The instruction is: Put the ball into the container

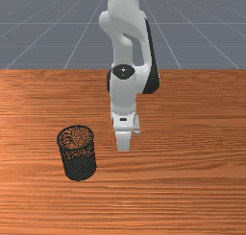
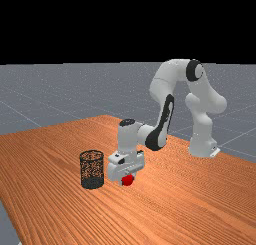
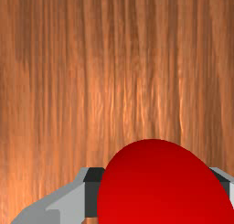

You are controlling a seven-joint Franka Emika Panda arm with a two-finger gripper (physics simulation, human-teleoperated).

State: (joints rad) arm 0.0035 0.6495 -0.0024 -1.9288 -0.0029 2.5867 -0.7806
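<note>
The gripper (image 1: 123, 144) is to the right of the dark mesh container (image 1: 79, 168) in the front view, pointing down beside it and not over its opening. In the far view the red ball (image 2: 127, 180) sits at the fingertips, to the right of the container (image 2: 92, 183). The wrist view has the ball (image 3: 160, 186) held between both dark pads (image 3: 92, 198) of the gripper (image 3: 160, 193), one on each side. Whether the ball touches the table cannot be told. The container stands upright.
Orange-brown wooden table (image 1: 192, 181) lies around the container and under the hand. The container's rim (image 1: 75, 127) stands close to the hand, a short way to the front view's left.
</note>
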